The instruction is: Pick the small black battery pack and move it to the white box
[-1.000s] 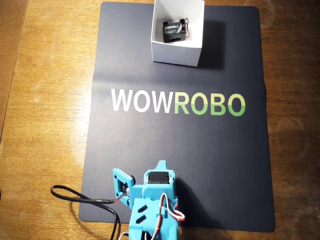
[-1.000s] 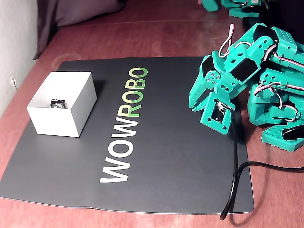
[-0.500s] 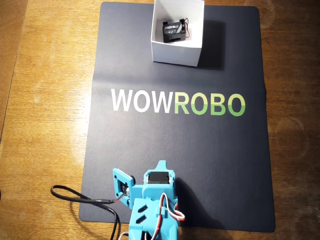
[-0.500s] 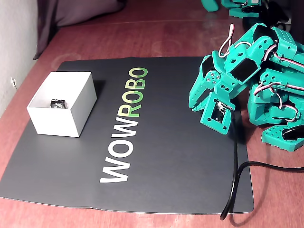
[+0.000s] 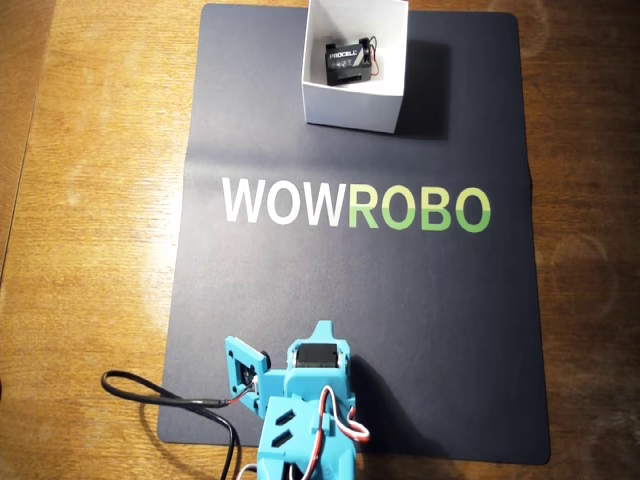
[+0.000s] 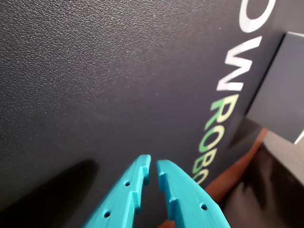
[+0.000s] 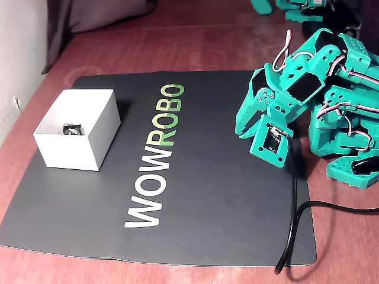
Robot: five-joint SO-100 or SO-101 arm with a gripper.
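Observation:
The small black battery pack (image 5: pixel 345 62) lies inside the white box (image 5: pixel 350 105) at the far edge of the black mat; in the fixed view only its top (image 7: pixel 73 128) shows over the box wall (image 7: pixel 68 151). My teal gripper (image 5: pixel 322 328) is folded back at the near edge of the mat, far from the box. In the wrist view its fingertips (image 6: pixel 153 164) are almost together with nothing between them, and the box's shaded side (image 6: pixel 280 95) shows at the right. In the fixed view the gripper (image 7: pixel 241 130) hangs low over the mat's right side.
The black mat (image 5: pixel 420 290) with WOWROBO lettering lies on a wooden table (image 5: pixel 90 200). A black cable (image 5: pixel 170 395) runs from the arm over the mat's near left corner. Parts of another teal arm (image 7: pixel 296 6) show at the fixed view's top edge.

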